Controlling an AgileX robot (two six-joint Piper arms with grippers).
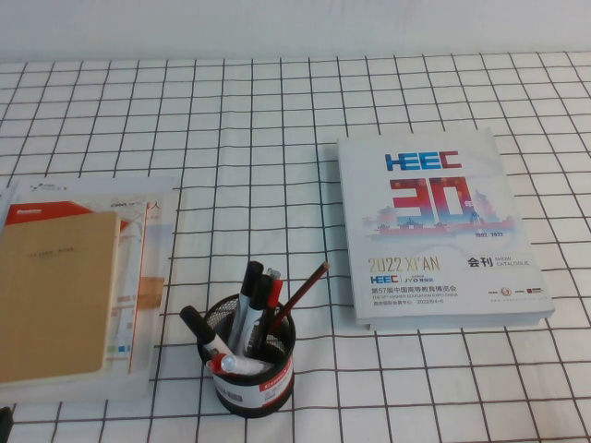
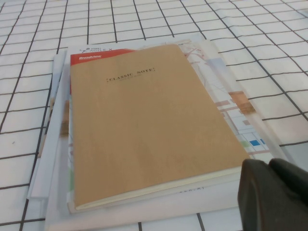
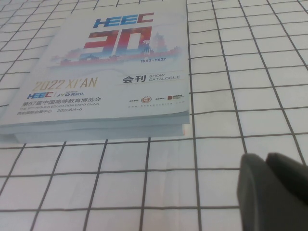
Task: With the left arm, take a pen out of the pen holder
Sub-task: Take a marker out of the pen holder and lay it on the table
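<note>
Pen holder, high view: round black wire-mesh cup [image 1: 265, 386] with a red-and-white label band. It stands upright near the table's near edge, between the notebook and the catalogue, touching neither.
Pens, high view: several markers stand in the cup. A black-capped marker [image 1: 198, 329] leans left and a black marker [image 1: 248, 293] stands nearly upright, with a red-capped marker [image 1: 271, 297] beside it. 1 slim dark-red pencil [image 1: 306, 287] slants right.
Table, high view: white cloth [image 1: 277, 111] with a black grid, slightly wrinkled.
Left gripper, left wrist view: 2 matte dark rounded fingers pressed together [image 2: 268, 168], holding nothing, above the notebook's near corner.
Notebook, left wrist view: flat tan kraft cover [image 2: 149, 120] printed "CLASSIC NOTE". It lies on a stack of loose papers [image 2: 250, 115].
Left arm pose: low, camera looking along the notebook; the cup is out of this view.
Right gripper, right wrist view: 2 dark fingers closed on each other [image 3: 266, 161], empty, over bare cloth.
Catalogue, right wrist view: thick glossy white book [image 3: 115, 62] marked "HEEC 30", lying flat.
</note>
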